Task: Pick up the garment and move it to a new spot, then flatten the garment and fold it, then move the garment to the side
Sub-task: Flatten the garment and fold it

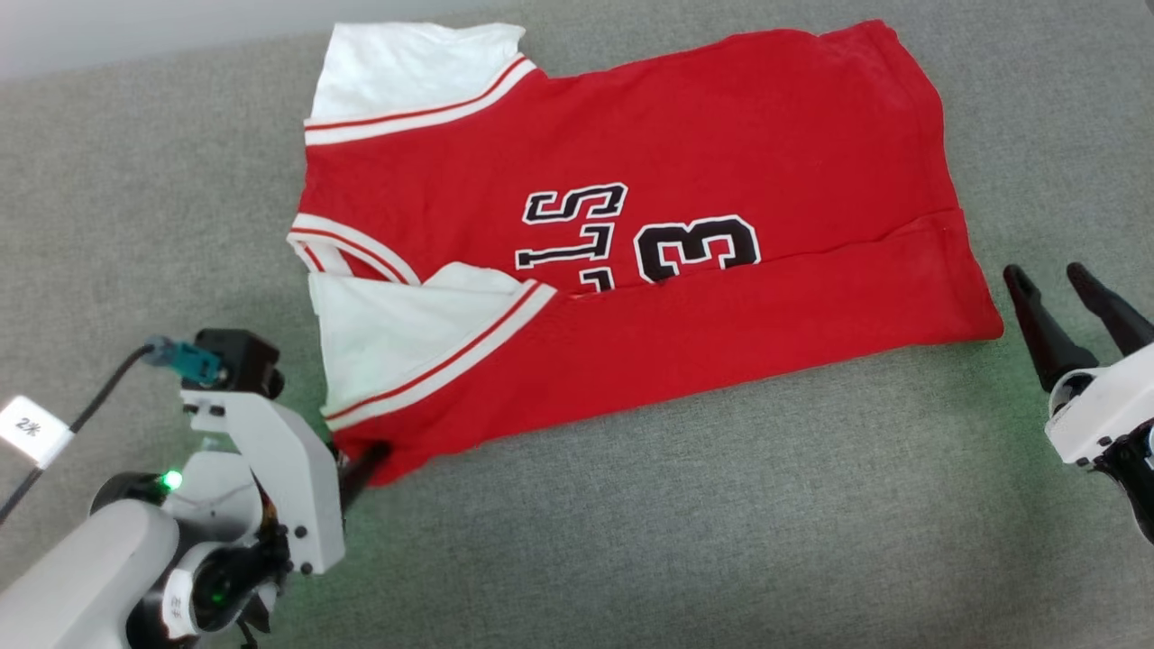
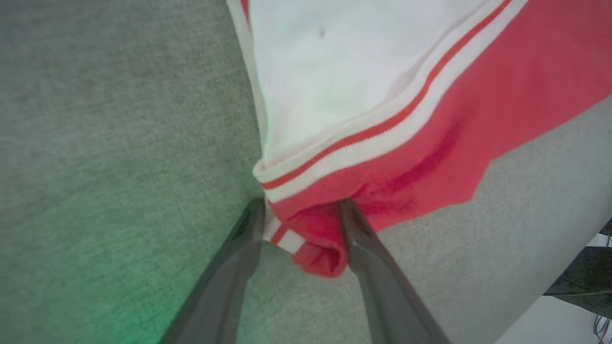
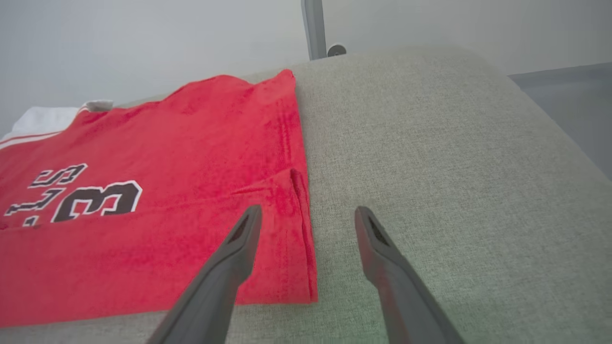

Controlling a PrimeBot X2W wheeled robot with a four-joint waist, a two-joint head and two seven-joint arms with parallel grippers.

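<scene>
left tool (image 2: pixel 301 205) spread, straddling garment (image 1: pixel 631 135) corner | right tool (image 3: pixel 310 210) spread, empty | tools 2, garment 1

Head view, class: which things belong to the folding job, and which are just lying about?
Job: garment; left gripper, fingers straddling the garment's corner by the sleeve; right gripper, open beside the hem.
Lying about: grey cushioned surface; tagged cable; metal post behind.
</scene>
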